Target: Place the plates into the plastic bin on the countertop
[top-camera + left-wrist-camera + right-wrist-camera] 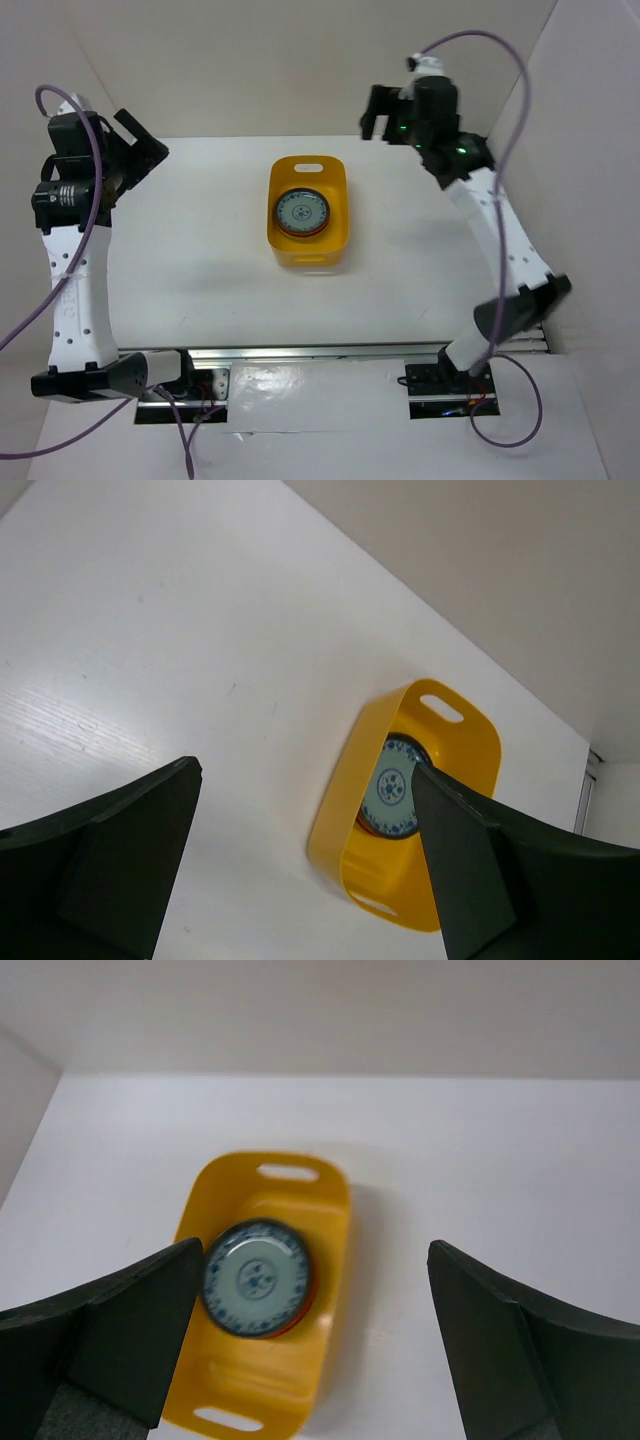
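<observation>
The yellow plastic bin (335, 205) (345, 810) (330, 1210) stands in the middle of the white countertop (200, 260). Inside it lies a stack of plates. The top plate (303, 212) (390, 788) (255, 1278) is grey-blue patterned with a pale centre, and an orange rim shows under it. My left gripper (143, 148) (305, 770) hovers open at the far left, well away from the bin, with nothing between its fingers. My right gripper (383, 118) (315, 1248) hangs open high at the back right, looking down on the bin, also holding nothing.
White walls close in the countertop at the back and on both sides. A metal rail (320, 352) runs along the front edge by the arm bases. Purple cables (500, 90) loop from both arms.
</observation>
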`<move>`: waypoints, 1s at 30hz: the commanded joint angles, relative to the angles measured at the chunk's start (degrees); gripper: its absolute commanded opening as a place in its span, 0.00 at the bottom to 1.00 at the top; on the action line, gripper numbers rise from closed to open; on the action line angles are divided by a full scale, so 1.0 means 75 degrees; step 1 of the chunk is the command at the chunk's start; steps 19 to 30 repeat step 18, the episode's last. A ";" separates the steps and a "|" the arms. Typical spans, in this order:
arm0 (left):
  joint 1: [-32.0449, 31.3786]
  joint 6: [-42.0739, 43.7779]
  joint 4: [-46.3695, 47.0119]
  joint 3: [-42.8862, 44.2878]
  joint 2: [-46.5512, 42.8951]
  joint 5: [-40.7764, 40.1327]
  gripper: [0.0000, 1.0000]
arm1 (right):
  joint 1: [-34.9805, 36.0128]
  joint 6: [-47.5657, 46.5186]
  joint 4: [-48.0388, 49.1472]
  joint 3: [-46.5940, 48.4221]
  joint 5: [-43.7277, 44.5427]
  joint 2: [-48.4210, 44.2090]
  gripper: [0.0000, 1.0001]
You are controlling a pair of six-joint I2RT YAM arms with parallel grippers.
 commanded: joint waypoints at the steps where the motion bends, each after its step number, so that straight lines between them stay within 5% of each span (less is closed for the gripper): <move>1: -0.0198 0.0170 -0.0199 0.0515 -0.0290 -0.1022 1.00 | -0.0342 -0.0530 -0.0868 -0.0662 0.1391 -0.1876 1.00; 7: -0.0784 0.0170 -0.0550 0.1203 0.0014 -0.1387 1.00 | -0.0506 -0.0447 -0.1860 -0.0717 0.2236 -0.3695 1.00; 13: -0.0878 -0.0029 -0.0621 0.1276 0.0097 -0.1304 1.00 | -0.0506 -0.0262 -0.3093 -0.0317 0.2646 -0.4083 1.00; 30: -0.0878 -0.0099 -0.0691 0.1429 0.0354 -0.1316 1.00 | -0.0506 -0.0097 -0.3094 -0.0469 0.2834 -0.4248 1.00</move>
